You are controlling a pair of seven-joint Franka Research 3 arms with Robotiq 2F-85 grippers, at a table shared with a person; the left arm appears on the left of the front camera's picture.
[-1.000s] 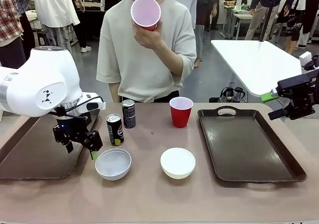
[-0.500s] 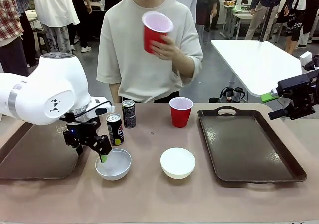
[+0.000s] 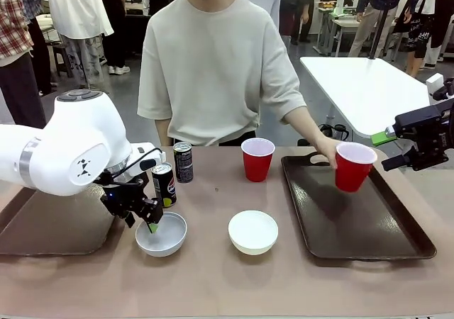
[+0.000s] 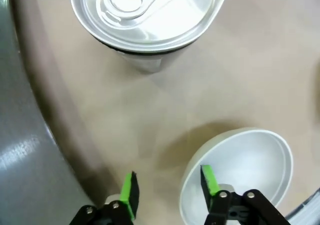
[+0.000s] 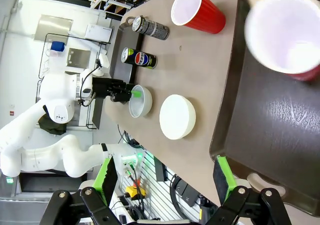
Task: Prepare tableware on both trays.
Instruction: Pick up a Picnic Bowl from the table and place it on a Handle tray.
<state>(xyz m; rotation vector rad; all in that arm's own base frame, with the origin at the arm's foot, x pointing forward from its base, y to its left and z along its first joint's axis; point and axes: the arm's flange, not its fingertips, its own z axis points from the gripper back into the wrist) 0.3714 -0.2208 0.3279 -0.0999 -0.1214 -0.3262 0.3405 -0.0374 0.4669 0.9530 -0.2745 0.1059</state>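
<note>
Straddling the rim of the left bowl [image 3: 167, 239], the left gripper [image 4: 169, 187] has its jaws parted, one green pad inside the bowl and one outside over the table. Nothing is pinched yet. The bowl sits on the table just beside the left tray [image 3: 50, 227], with two cans [image 3: 164, 184] just behind it. The person's hand [image 3: 328, 151] holds a red cup [image 3: 352, 166] low over the right tray [image 3: 355, 223]. A second cup [image 3: 257, 159] and a second bowl [image 3: 253, 232] stand between the trays. The right gripper [image 5: 165, 170] hangs beyond the right tray, jaws wide and empty.

Step in hand: bowl pickup, probably. The next move calls for closing on the rim, lifting, and clearing the tray's raised edge.
</note>
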